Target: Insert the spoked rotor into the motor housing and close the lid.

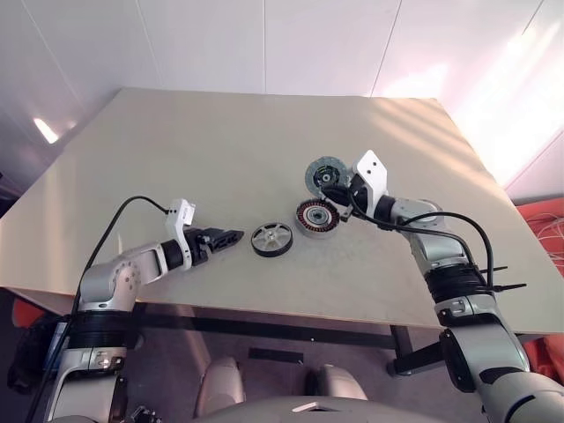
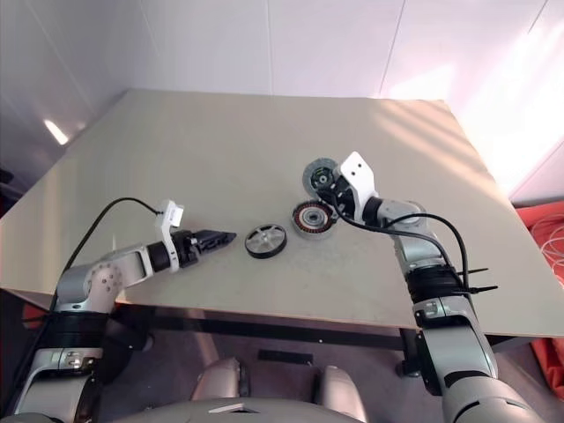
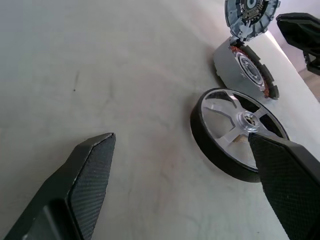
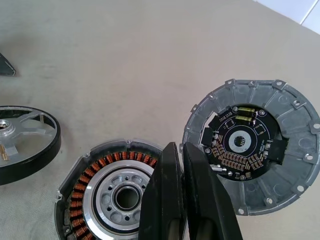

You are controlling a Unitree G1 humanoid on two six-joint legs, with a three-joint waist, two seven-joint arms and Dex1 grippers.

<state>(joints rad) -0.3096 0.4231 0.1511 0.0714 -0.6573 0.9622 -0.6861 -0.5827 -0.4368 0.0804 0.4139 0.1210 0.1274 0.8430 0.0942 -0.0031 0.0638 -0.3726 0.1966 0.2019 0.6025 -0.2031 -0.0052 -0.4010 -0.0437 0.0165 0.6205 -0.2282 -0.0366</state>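
the left gripper is seen with its two black fingers spread wide and nothing between them, held low over the table and pointed toward the table's middle. just beyond its fingertips, along the very line it points, the spoked rotor lies flat on the table, silver spoked face and hub up, black rim around it; in the left wrist view one fingertip overlaps the rotor's near edge, though contact cannot be confirmed. being a disc, the rotor offers no long axis; a grip across the rim is judged likely. just past the rotor, on its far right side, the motor housing rests open side up, copper windings ringing a dark centre. the lid is held up, tilted, just behind the housing, its circuit face toward the right gripper, whose fingers are pressed together on the lid's thin edge, holding it above the table by the housing. the left arm is judged the nearer one to the rotor, with the housing the next thing along that line.
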